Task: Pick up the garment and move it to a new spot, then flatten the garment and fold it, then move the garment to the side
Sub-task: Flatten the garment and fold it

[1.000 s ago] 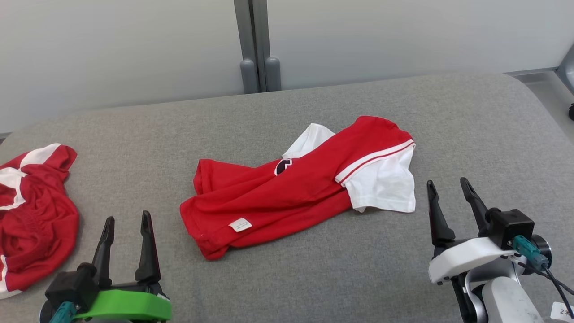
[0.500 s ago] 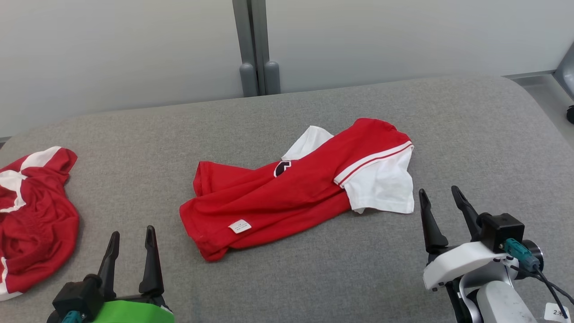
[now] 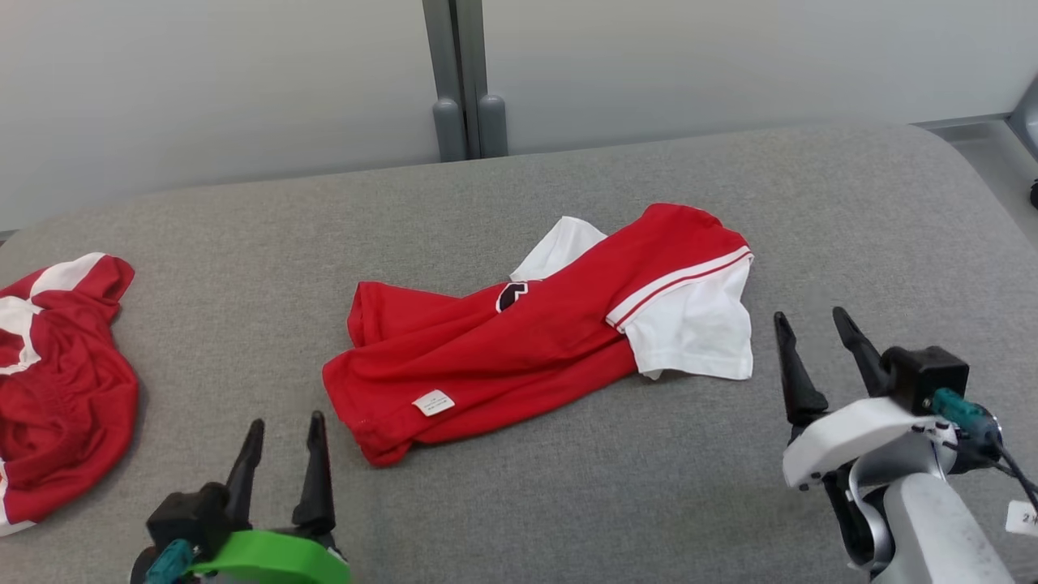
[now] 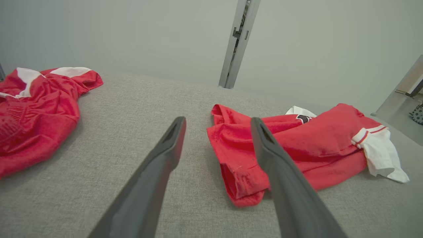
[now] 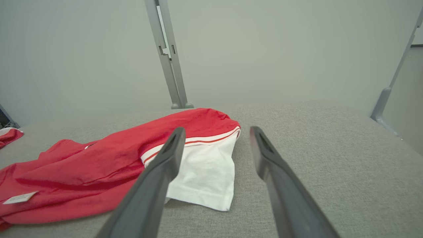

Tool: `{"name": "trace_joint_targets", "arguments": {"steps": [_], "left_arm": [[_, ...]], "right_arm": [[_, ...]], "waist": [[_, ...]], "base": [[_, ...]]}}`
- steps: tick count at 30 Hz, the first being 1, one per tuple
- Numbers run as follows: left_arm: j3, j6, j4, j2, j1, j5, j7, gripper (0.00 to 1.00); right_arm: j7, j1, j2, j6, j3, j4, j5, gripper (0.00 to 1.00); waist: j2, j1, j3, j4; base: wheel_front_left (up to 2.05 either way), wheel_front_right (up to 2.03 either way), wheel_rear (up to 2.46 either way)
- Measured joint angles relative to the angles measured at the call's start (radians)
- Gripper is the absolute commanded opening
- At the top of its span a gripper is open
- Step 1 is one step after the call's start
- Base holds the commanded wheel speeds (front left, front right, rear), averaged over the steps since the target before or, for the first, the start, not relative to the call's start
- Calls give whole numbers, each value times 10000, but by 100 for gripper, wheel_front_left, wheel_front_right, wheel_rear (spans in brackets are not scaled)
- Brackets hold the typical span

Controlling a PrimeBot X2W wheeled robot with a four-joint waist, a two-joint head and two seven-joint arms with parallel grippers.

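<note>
Jaws spread wide on both arms, pinching nothing; left jaws low over the near edge of the grey table (image 3: 568,503), pointing toward the red garment (image 3: 503,357), tips short of its hem corner; right jaws near the white sleeve (image 3: 697,332), not touching; garment crumpled and half folded mid-table, small white label (image 3: 433,402) facing up by the hem; second red-and-white garment (image 3: 57,389) bunched at the left, well apart.

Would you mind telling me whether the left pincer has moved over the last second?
Yes. The left pincer has shifted rightward, toward the white label on the garment, which barely changed place in the head view.
</note>
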Motion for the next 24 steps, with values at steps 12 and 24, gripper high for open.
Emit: {"name": "trace_joint_targets", "arguments": {"steps": [12, 24], "left_arm": [[-911, 182, 1087, 25, -1523, -550, 2807, 100], [-1394, 439, 899, 8, -1819, -922, 4197, 100]], "right_arm": [[3348, -1670, -125, 0, -1058, 1971, 349, 100], [3103, -2836, 73, 0, -773, 4247, 362, 100]], "waist": [[0, 0, 770, 96], [0, 0, 1405, 296]], "base": [[0, 0, 0], [0, 0, 0]]}}
